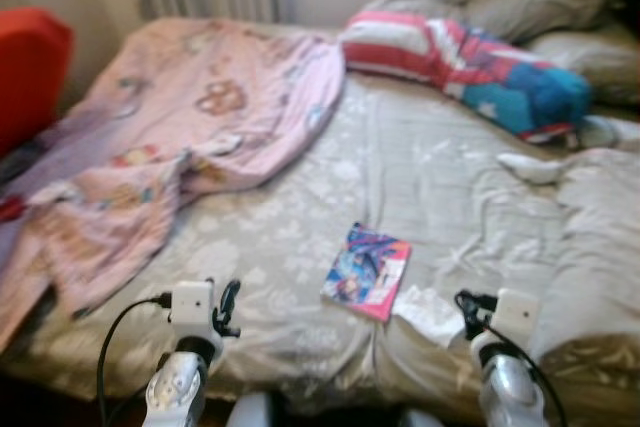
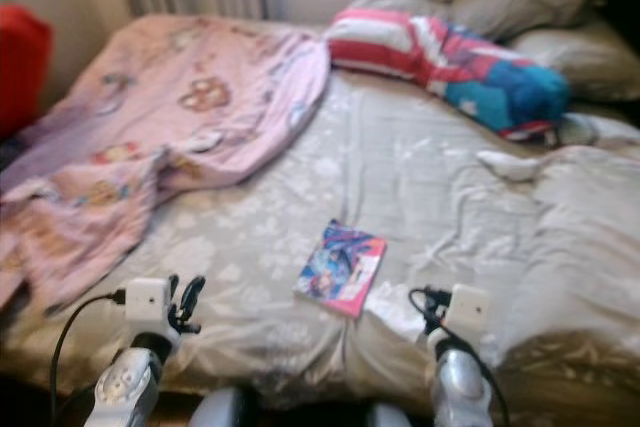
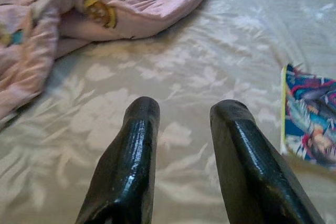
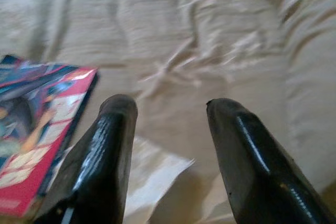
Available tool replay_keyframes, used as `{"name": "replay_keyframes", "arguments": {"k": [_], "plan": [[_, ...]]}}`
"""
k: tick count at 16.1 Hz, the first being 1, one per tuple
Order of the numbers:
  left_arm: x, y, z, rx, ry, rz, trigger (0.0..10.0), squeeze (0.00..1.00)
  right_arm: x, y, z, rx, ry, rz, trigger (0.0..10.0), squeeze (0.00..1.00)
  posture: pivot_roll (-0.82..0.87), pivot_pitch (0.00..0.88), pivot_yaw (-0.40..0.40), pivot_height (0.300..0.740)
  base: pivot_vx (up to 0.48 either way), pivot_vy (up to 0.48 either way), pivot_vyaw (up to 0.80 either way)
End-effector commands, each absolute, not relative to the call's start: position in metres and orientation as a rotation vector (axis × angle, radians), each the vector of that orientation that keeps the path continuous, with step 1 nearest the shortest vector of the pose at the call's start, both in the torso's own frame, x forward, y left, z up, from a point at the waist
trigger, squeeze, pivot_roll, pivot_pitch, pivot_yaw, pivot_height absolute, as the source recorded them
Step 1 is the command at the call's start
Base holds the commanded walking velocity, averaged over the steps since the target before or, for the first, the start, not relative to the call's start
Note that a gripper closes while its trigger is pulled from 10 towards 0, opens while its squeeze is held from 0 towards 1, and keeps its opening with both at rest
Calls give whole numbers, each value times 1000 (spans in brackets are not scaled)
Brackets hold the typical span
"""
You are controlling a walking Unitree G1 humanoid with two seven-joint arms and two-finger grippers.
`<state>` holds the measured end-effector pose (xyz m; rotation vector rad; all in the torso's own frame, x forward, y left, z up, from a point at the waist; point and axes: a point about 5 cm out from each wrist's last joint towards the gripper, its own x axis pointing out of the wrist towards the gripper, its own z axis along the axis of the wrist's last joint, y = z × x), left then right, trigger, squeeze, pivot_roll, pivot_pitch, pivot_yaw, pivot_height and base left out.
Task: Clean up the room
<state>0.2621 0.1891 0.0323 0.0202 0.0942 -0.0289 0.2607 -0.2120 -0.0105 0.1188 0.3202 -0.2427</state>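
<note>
you're parked at the foot of the bed (image 1: 300, 347), both arms up front. the comic book (image 1: 366, 271) lies flat near the edge, crumpled paper (image 1: 428, 312) just beside it under the right gripper (image 4: 170, 124), fingers apart, probably lining up a grab. left gripper (image 3: 184, 129) fingers apart too, empty

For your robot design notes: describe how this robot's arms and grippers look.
Both arms are silver. A white boxy unit sits at each wrist, with a black cable. The left gripper and right gripper each have two long, glossy black fingers with rounded tips.
</note>
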Motion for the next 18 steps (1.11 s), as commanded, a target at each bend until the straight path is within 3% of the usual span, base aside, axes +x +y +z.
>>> {"name": "replay_keyframes", "arguments": {"k": [1,4,5,7,9,14,18], "plan": [[259,196,30,39,110,-14,10000,0,260,-204,-14,135,343,-221,10000,0,157,96,-40,633,255,0,0],[262,192,33,36,106,-32,10000,0,260,-197,-21,143,416,-172,10000,0,155,108,-37,633,0,0,0],[264,190,35,35,103,-44,10000,0,262,-195,-20,137,422,-157,10000,1000,157,115,-36,633,0,0,0],[266,187,37,35,100,-59,10000,0,267,-193,-20,125,467,-145,10000,1000,163,148,-29,633,0,0,0],[268,185,42,32,87,-79,10000,0,282,-188,-11,-44,492,-22,10000,1000,178,184,-31,633,0,0,0],[269,177,55,21,49,-105,10000,0,303,-189,8,51,438,-46,10000,1000,207,229,-18,633,0,0,0],[256,181,56,43,59,-119,10000,0,304,-185,7,145,455,-100,10000,1000,237,276,4,633,0,0,0]]}}
